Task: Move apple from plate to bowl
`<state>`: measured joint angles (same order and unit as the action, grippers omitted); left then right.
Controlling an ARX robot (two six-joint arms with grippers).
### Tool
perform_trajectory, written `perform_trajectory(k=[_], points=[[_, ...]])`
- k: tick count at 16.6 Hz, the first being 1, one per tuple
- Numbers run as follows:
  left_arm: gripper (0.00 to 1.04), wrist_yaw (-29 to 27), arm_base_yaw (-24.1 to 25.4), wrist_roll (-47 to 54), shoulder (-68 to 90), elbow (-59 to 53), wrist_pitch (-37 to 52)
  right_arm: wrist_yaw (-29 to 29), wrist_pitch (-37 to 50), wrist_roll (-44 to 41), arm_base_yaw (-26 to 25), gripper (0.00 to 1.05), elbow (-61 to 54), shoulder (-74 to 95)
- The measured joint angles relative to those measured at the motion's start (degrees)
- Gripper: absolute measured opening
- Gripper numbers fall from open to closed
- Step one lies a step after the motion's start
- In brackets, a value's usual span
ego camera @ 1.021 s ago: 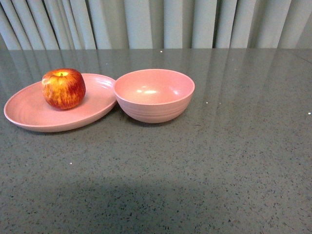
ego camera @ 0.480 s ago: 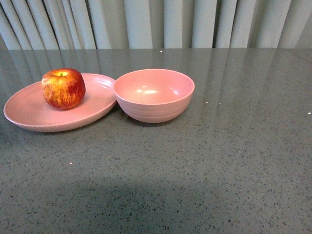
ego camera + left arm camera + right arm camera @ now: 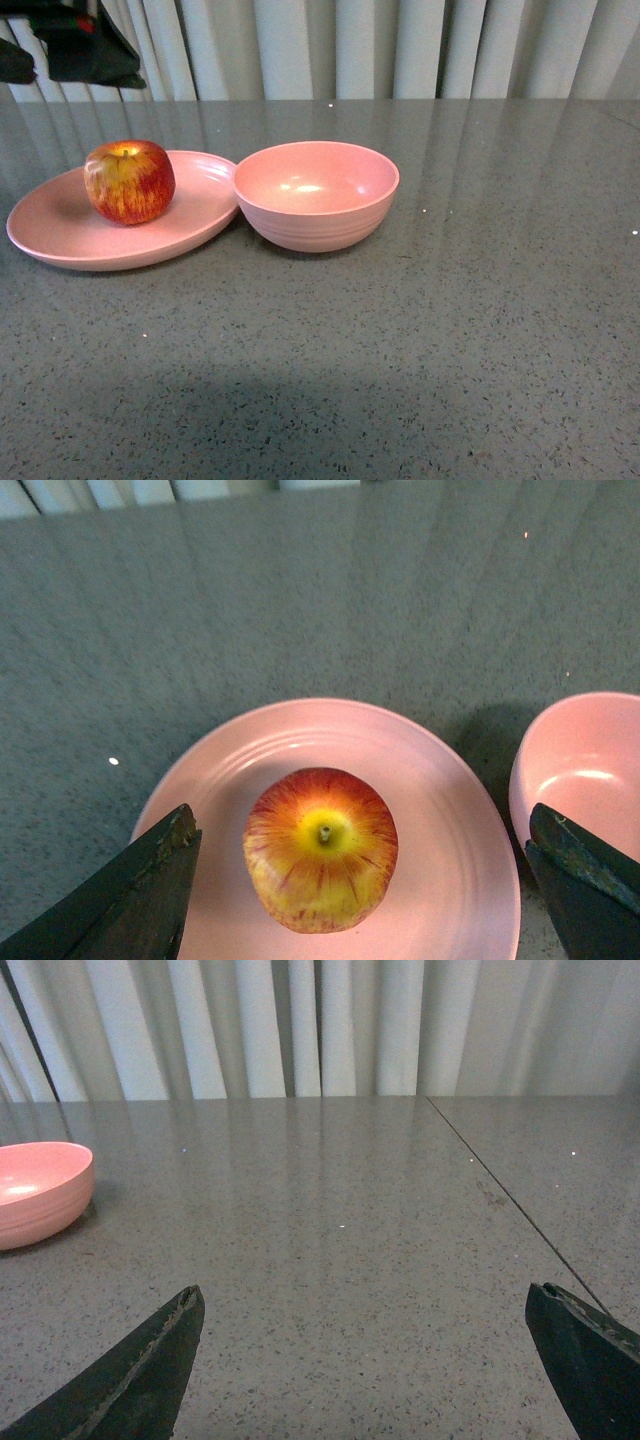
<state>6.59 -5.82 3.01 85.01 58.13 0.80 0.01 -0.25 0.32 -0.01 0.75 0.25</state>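
Toward the desk's (image 3: 450, 330) left edge, apple (image 3: 130, 181) is sitting on plate (image 3: 60, 235), bowl (image 3: 316, 195) just beside. Left gripper (image 3: 360, 825) is hovering above apple, jaws spread wide; right gripper (image 3: 365, 1295) is gaping likewise, well apart. Risk: an off-centre squeeze rolling apple away.

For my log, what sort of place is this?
Probably a staged tabletop test area: a speckled grey countertop, a pale pleated curtain backdrop, and an apple, plate and bowl set out.
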Motion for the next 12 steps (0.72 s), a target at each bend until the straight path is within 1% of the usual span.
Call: perform_trajectory(k=[3,6,12], points=[[0.98,0.1,-1.2,-1.1,6.6,3.5,-2.6,0.0,0.0,0.0,0.0,0.98,0.0,0.0],[0.98,-1.1,-1.7,-1.1,9.6,5.7,-4.0,0.0,0.0,0.0,0.0,0.98,0.0,0.0],[0.98,-4.2,-0.8,-1.2,14.0,7.0,-4.6,0.0,0.0,0.0,0.0,0.98,0.0,0.0]])
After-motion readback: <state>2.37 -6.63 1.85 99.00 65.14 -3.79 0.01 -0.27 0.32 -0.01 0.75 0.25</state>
